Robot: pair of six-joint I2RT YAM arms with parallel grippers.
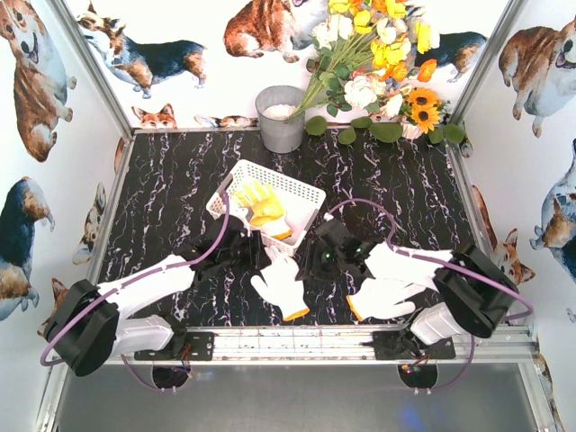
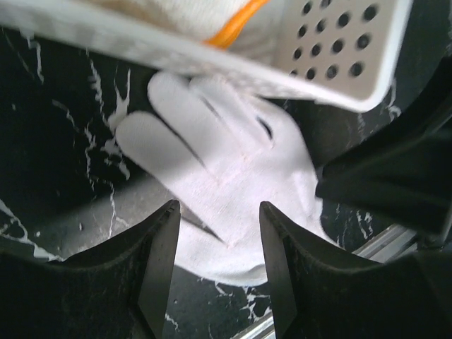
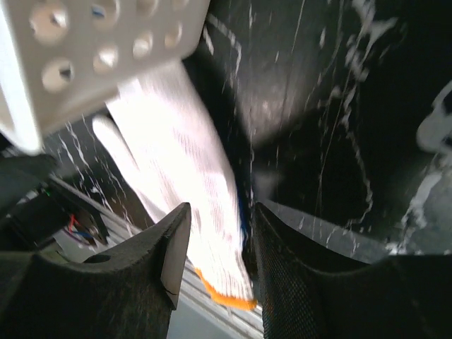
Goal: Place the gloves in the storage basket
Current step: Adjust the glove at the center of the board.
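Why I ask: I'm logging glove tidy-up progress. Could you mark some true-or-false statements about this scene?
1. A yellow glove lies in the storage basket. True.
2. The grey bucket stands at the near edge of the table. False: far edge, by the flowers.
3. Both the left gripper and the right gripper are open. True.
4. Every glove is in the basket. False: two white gloves with orange cuffs lie on the table.

- Storage basket sits mid-counter, one glove lying in it
- Bucket behind the basket at the back edge, flowers to its right
- Second glove on the counter just before the basket, between left gripper and right gripper
- Third glove right of the second, near the front rail
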